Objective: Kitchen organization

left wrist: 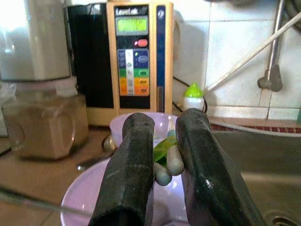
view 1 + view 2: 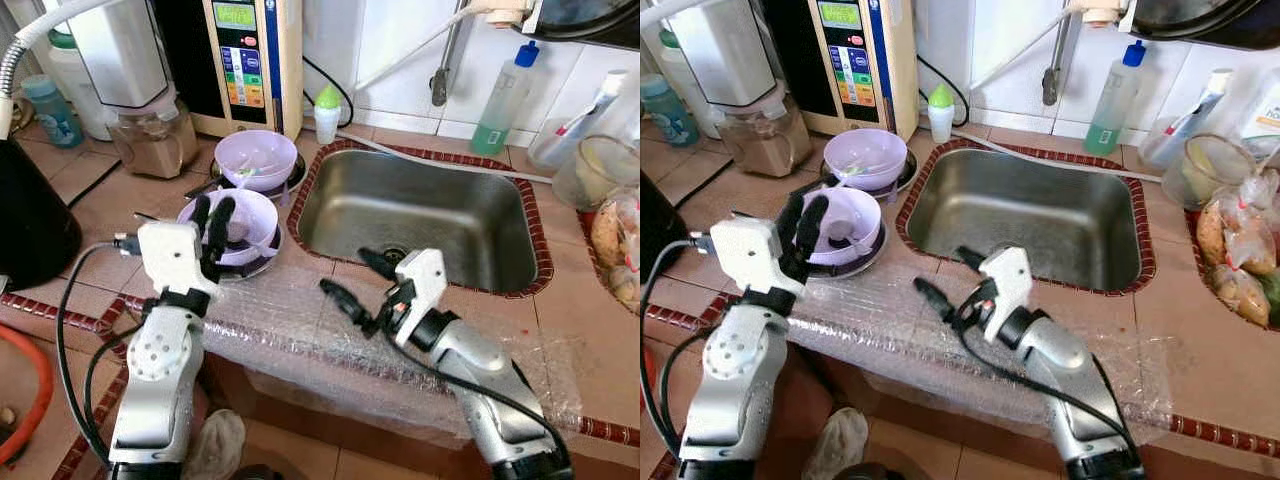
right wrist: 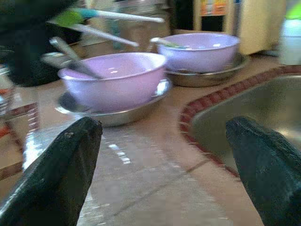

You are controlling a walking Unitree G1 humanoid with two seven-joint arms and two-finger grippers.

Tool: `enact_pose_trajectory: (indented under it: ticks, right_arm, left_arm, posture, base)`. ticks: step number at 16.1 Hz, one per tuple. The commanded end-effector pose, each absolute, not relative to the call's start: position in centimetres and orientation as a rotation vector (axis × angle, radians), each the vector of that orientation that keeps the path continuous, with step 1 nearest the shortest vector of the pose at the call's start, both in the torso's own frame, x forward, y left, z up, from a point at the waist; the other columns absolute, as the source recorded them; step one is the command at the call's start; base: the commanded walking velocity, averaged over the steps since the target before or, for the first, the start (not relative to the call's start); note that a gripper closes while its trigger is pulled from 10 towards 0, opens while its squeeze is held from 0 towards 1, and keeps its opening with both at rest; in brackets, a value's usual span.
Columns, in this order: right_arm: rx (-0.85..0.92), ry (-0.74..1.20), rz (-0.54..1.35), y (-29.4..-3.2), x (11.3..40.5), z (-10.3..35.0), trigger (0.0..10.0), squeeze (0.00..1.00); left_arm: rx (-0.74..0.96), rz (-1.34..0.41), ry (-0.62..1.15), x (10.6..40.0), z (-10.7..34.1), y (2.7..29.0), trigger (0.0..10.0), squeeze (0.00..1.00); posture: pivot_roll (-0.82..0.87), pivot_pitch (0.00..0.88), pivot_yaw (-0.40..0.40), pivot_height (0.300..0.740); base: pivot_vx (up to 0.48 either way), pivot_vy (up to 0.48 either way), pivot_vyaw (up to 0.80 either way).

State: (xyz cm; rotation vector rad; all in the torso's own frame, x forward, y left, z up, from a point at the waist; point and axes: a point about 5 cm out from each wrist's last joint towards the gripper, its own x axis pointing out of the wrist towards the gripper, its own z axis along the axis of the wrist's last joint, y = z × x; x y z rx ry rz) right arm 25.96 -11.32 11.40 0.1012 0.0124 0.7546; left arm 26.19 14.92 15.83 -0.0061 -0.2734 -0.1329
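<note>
- Left gripper (image 1: 162, 162) pinches utensils (image 1: 165, 162) above the near bowl (image 2: 250, 225).
- Right gripper (image 2: 360, 278) hangs wide, empty, beside the sink (image 2: 420, 215).
- Both bowls remain unsorted; most seems left.

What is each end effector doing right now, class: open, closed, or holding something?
Left end effector: closed on utensil handles, over the near purple bowl.
Right end effector: open, holding nothing, beside the sink.
</note>
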Motion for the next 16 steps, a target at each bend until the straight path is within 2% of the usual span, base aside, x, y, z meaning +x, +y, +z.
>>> enact_pose_trajectory:
  ticks: [1, 4, 5, 8, 10, 13, 16]
  right_arm:
    - [0.102, -0.019, 0.687, -12.1, 26.8, 12.0, 10.0, 0.00]
    - [0.159, -0.070, 0.490, -14.1, 28.6, 12.9, 10.0, 0.00]
    - [0.232, -0.086, 0.395, -15.2, 29.5, 13.4, 10.0, 0.00]
    - [0.408, -0.113, 0.312, -15.9, 30.8, 15.0, 10.0, 0.00]
    - [0.493, -0.112, 0.318, -15.5, 31.2, 15.5, 10.0, 0.00]
    - [0.716, -0.058, 0.419, -13.6, 31.6, 16.6, 10.0, 0.00]
    - [0.873, -0.007, 0.455, -12.6, 32.0, 17.1, 10.0, 0.00]
  left_arm:
    - [0.020, -0.147, -0.312, 26.3, 17.0, 14.8, 0.0, 0.00]
    - [0.051, -0.206, -0.383, 26.8, 18.9, 14.2, 0.0, 0.00]
    - [0.077, -0.261, -0.411, 27.2, 19.5, 13.7, 0.0, 0.00]
    - [0.112, -0.401, -0.448, 28.3, 20.5, 12.1, 0.0, 0.00]
    - [0.137, -0.474, -0.447, 28.5, 20.4, 11.4, 0.0, 0.00]
    - [0.199, -0.642, -0.436, 28.3, 19.4, 9.4, 0.0, 0.00]
    - [0.213, -0.711, -0.443, 28.0, 18.8, 8.2, 0.0, 0.00]
  posture:
    - [0.01, 0.000, 0.025, 0.740]
    - [0.01, 0.000, 0.028, 0.740]
    - [0.01, 0.000, 0.030, 0.740]
    - [0.00, 0.000, 0.039, 0.740]
    - [0.00, 0.000, 0.043, 0.740]
    - [-0.01, 0.000, 0.049, 0.740]
    - [-0.02, 0.000, 0.049, 0.740]
  base:
    - [0.000, 0.000, 0.00]
    - [0.000, 0.000, 0.00]
    - [0.000, 0.000, 0.00]
    - [0.000, 0.000, 0.00]
    - [0.000, 0.000, 0.00]
    - [0.000, 0.000, 0.00]
    - [0.000, 0.000, 0.00]
